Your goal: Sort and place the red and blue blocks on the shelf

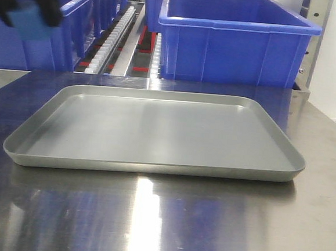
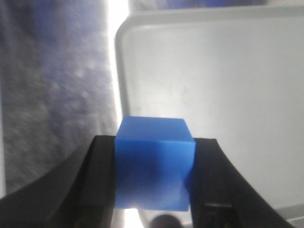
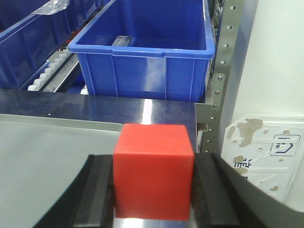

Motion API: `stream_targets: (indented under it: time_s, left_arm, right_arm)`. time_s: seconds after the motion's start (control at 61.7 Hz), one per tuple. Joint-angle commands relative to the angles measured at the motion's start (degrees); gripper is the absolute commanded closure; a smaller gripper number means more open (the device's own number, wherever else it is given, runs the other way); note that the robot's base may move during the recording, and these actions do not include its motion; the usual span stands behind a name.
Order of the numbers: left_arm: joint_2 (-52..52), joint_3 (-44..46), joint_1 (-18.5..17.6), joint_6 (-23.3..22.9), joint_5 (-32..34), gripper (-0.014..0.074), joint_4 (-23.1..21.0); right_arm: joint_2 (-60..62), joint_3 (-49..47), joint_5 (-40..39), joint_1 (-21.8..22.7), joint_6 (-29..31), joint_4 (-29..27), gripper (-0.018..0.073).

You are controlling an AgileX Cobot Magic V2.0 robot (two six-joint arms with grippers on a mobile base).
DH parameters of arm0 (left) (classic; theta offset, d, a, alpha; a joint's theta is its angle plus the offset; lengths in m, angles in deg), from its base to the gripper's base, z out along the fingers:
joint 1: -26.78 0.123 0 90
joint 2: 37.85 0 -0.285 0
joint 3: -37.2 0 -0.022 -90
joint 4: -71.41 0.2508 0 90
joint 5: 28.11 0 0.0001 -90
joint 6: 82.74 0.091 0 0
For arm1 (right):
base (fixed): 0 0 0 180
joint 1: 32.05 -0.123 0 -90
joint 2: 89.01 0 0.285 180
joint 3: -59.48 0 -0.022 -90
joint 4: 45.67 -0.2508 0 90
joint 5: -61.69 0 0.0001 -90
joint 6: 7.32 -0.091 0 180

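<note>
Now each gripper holds one cube above the table

The left gripper (image 2: 154,140) has its two black fingers (image 2: 97,180) drawn in to the width of the small bright blue matte cube (image 2: 154,166) and pressing on its left and right faces. The front of the cube stands out past the fingertips. Beneath it runs the rounded corner of the shallow grey metal tray (image 1: 153,166), with the reflective steel tabletop (image 1: 160,224) alongside. In the wrist view the cube lines up over the tray's rim. From the front camera this gripper is a blurred dark shape at the upper left. It is raised well above the tabletop, in front of the large blue plastic bins (image 1: 232,49) at the back.

The right gripper (image 3: 154,161) is likewise clamped on the small bright red matte cube (image 3: 153,175), with its black pads (image 3: 95,194) flat against both sides. In the wrist view this cube lines up with the tray's far edge, but it is held well short of it. Ahead of it one of the bins sits on the brushed-steel shelf (image 3: 221,71), just beside a white roller track (image 3: 45,76). Neither cube touches the shelf.
</note>
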Motion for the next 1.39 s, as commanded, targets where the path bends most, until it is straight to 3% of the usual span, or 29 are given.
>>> stream_targets:
  time_s: [0.0,0.081,0.146,0.308,0.47,0.599,0.972,1.15,1.377]
  left_arm:
    - [8.39,-5.68,1.96,6.79,11.33,0.0472,-1.08]
    - [13.24,-12.36,3.38,12.47,19.4,0.0472,-1.28]
    - [17.06,-16.61,4.35,14.13,25.02,0.0472,-2.55]
    - [26.01,-26.55,8.28,14.35,37.57,0.0472,-5.24]
    - [35.07,-34.76,12.54,14.35,43.98,0.0472,-5.24]
    - [42.24,-39.26,14.48,14.35,46.53,0.0472,-5.11]
    - [60.86,-43.56,14.51,14.35,45.78,0.0472,-4.46]
    - [63.99,-43.56,14.51,14.35,45.78,0.0472,-1.02]
    - [63.99,-44.2,14.51,14.35,45.78,0.0472,-1.01]
  right_arm:
    - [-0.19,-1.62,-5.01,0.33,0.39,0.62,0.0182]
    - [-0.19,-1.62,-5.01,0.33,0.39,0.62,0.0182]
    - [-0.19,-1.62,-5.01,0.33,0.39,0.62,0.0182]
    - [-0.19,-1.62,-5.01,0.33,0.39,0.62,0.0182]
    - [-0.19,-1.62,-5.01,0.33,0.39,0.62,0.0182]
    - [-0.19,-1.62,-5.01,0.33,0.39,0.62,0.0182]
    - [-0.19,-1.62,-5.01,0.33,0.39,0.62,0.0182]
    - [-0.19,-1.62,-5.01,0.33,0.39,0.62,0.0182]
    - [-0.19,-1.62,-5.01,0.33,0.39,0.62,0.0182]
